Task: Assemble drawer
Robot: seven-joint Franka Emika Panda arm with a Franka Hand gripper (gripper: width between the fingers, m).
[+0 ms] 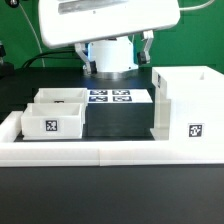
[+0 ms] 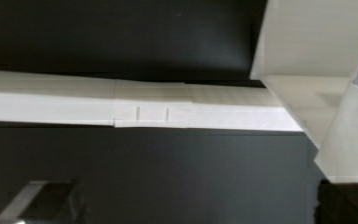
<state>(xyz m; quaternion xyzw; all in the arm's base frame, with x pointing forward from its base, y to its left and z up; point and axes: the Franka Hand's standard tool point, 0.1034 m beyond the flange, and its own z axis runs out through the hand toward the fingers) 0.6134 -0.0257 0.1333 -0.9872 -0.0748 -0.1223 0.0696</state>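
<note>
Arm [image 1: 108, 20] up high at the back, white wrist block facing down. Gripper [image 1: 119, 55] hangs above the table, fingers [image 1: 150, 45] spread wide apart, nothing between them. Wrist view shows two dim fingertips.

The arm [image 1: 110, 25] is cut off by the exterior view's top edge, and the gripper [image 1: 112, 66] below it is small, but its jaws plainly stand wide open. The marker board [image 1: 112, 97] shows only in part, its sides hidden behind the rear tray [image 1: 60, 97] and the housing [image 1: 185, 105], which the exterior view's right edge crops. In the wrist view the housing wall [image 2: 327, 120] is blurred and cropped, the rail [image 2: 140, 105] runs out of frame, and two dim grey shapes [image 2: 43, 200] at the edges are fingers
</note>
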